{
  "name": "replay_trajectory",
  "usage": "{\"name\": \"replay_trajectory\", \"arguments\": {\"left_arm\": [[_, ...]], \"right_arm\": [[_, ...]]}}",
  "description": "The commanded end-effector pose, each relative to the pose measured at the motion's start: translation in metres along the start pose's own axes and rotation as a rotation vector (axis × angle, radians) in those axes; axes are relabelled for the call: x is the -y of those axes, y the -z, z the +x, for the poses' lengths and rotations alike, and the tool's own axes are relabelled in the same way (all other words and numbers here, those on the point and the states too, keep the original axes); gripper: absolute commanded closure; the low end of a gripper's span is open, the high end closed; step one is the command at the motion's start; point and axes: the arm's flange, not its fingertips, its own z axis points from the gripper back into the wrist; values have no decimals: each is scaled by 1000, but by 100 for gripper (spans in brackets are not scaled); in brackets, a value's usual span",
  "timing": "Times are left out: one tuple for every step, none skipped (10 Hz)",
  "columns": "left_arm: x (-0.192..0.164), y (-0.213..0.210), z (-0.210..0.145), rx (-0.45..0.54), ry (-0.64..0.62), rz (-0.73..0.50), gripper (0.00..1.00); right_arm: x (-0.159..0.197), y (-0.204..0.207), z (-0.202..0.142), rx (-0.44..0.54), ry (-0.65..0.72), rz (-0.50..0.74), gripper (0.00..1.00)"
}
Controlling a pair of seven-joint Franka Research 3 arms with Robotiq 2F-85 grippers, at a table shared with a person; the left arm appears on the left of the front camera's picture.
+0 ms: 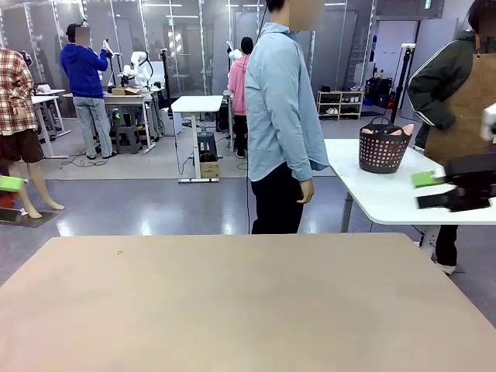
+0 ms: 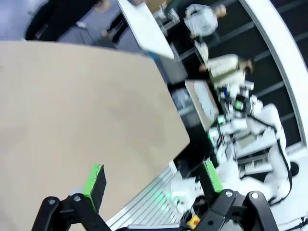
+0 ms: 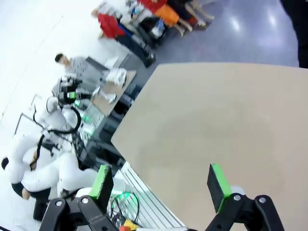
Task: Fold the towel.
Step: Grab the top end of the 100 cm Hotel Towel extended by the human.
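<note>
A bit of the salmon-pink towel [image 1: 404, 129] peeks over the rim of a dark basket [image 1: 383, 149] on a white side table at the back right. My right gripper [image 1: 422, 190] hangs at the right edge of the front view, above and beyond the beige table [image 1: 232, 302], in front of the white one. Its wrist view shows it open [image 3: 160, 182] with nothing between the green pads. My left gripper [image 2: 153, 178] is open and empty too, over the beige table's edge. One of its green pads [image 1: 9, 184] shows at the far left.
A person in a light blue shirt [image 1: 280, 108] stands side-on at the far side of the beige table. Another person in a brown apron [image 1: 457, 101] stands behind the white side table [image 1: 372, 186].
</note>
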Motion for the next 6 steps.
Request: {"name": "replay_trajectory", "arguments": {"left_arm": [[-12, -7, -74, 121, -33, 36, 0], [-15, -17, -84, 186, -59, 65, 0], [-18, -24, -91, 216, -81, 91, 0], [-18, -29, -96, 237, -93, 102, 0], [-16, -31, -98, 255, -86, 114, 0], [-15, -28, -95, 251, -65, 121, 0]], "right_arm": [[10, -18, -84, 112, 30, -14, 0], [15, -36, -96, 172, 63, -22, 0], [21, -48, -106, 209, 87, -25, 0], [24, -55, -115, 239, 101, -22, 0], [27, -58, -121, 252, 112, -24, 0], [34, -54, -123, 254, 125, -35, 0]]}}
